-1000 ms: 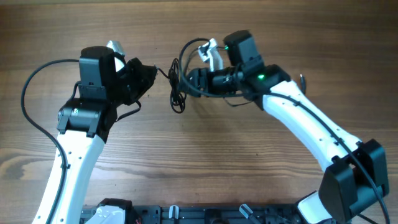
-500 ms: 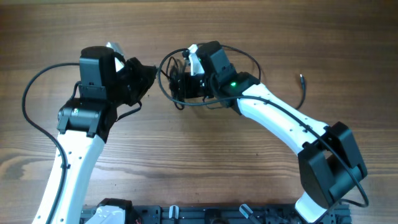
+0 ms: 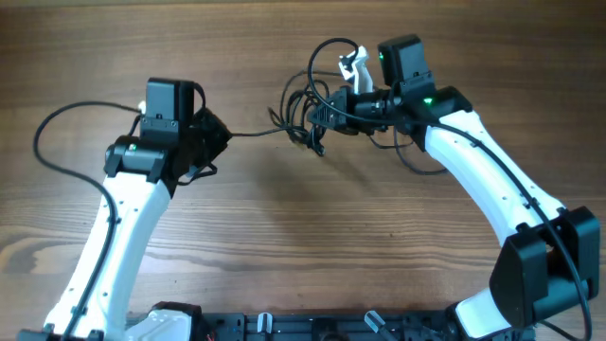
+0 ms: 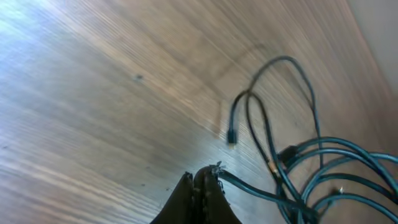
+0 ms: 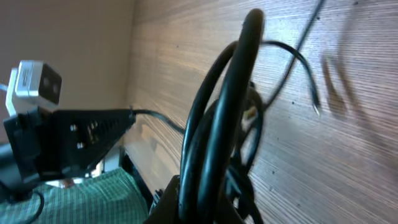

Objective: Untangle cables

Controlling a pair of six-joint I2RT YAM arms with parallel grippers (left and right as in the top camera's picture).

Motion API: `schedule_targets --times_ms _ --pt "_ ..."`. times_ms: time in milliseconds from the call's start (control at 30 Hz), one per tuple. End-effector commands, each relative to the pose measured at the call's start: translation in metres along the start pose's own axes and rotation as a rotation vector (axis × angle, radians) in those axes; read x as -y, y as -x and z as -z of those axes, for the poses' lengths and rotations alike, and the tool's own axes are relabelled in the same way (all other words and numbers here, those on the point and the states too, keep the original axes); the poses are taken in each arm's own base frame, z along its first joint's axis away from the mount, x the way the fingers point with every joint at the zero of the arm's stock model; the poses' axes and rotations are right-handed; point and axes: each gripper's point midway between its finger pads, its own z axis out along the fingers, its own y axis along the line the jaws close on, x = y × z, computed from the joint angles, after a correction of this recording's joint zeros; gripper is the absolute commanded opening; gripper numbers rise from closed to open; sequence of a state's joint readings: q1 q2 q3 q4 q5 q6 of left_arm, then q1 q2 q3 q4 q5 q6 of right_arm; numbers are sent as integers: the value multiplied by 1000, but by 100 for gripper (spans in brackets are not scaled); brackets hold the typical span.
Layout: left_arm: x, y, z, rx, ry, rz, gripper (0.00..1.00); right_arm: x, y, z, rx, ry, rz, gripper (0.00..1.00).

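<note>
My left fingers [image 4: 200, 188] are pressing together, narrow, on a single thin black strand [image 3: 256, 134], and my right fingers [image 3: 327, 114] are closing on the knotted mass of the cables [image 3: 301, 112]. From overhead, the strand is running nearly straight above the wooden counter [image 3: 284, 237] from my left fingertips out to the knot, its long axis lying left to right and climbing only slightly toward the far side as it goes right. The knot is sitting between my two arms, much closer to my right fingers, which are buried in its right side, and well apart from my left ones. Its own long axis is lying roughly far to near: one open loop [image 3: 327, 49] is arching up toward the far edge of the counter, and a short tail is hanging toward the near side. In the left wrist view the strand is leaving my fingertips toward the right and joining several curved cords at the lower right, while a small plug [image 4: 231, 138] on a bent cord is pointing back toward my fingertips, near them but not touching. In the right wrist view thick loops are rising straight out from between my right fingers and filling the middle of the picture, a loose end [image 5: 315, 106] is pointing down at the counter on the right, and my left arm [image 5: 68, 140] is showing beyond with the strand leading to it. The knot is hanging well above the counter.
</note>
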State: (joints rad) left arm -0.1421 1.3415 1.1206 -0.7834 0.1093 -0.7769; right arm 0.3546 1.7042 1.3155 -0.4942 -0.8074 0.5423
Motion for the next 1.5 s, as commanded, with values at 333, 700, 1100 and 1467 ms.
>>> schedule_targets --times_ms 333,700,1100,1467 --pt "70 -38 -18 -176 -268 -151 4 -26 -17 -14 -47 36 67 4" --pt "122 -87 -47 -387 -453 -153 4 -29 -14 -13 -34 47 35 4" --pt "42 -59 -64 -338 -159 -98 19 29 -19 -8 -1 -252 -31 61" --pt "-8 -63 -64 -331 68 -179 70 44 -37 -7 -56 -348 -25 65"
